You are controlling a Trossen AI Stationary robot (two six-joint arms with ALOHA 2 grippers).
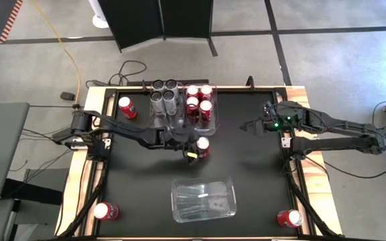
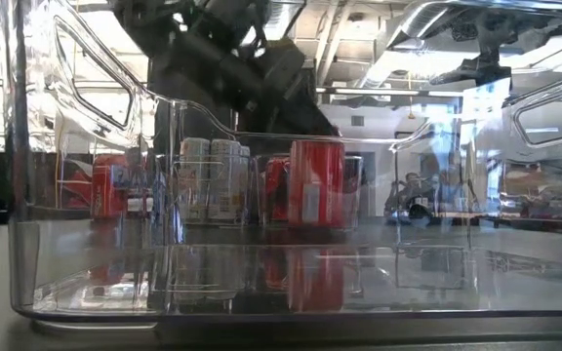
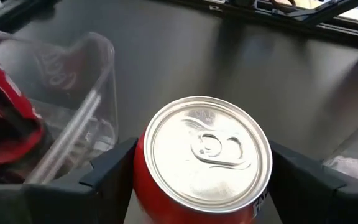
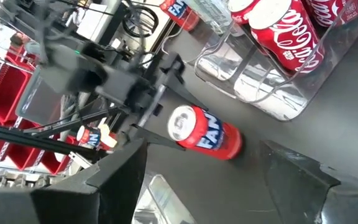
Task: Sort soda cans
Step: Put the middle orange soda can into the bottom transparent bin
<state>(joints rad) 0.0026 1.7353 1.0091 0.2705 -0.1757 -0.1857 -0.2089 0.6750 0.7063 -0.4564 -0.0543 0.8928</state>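
One bin holds four silver cans (image 1: 164, 95), another seemingly four red; left fingers (image 3: 110, 177) grip a fifth red can (image 1: 202, 146); right fingers (image 4: 120, 171) open.

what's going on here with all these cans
A two-armed robot is sorting soda cans. The left gripper is down around a red can standing on the black table, one finger on each side, gripping it. That can stands just in front of the clear bin holding red cans; another holds silver cans. A third clear bin is empty. Three more red cans stand near the table's corners. The right gripper hovers open off to the side.
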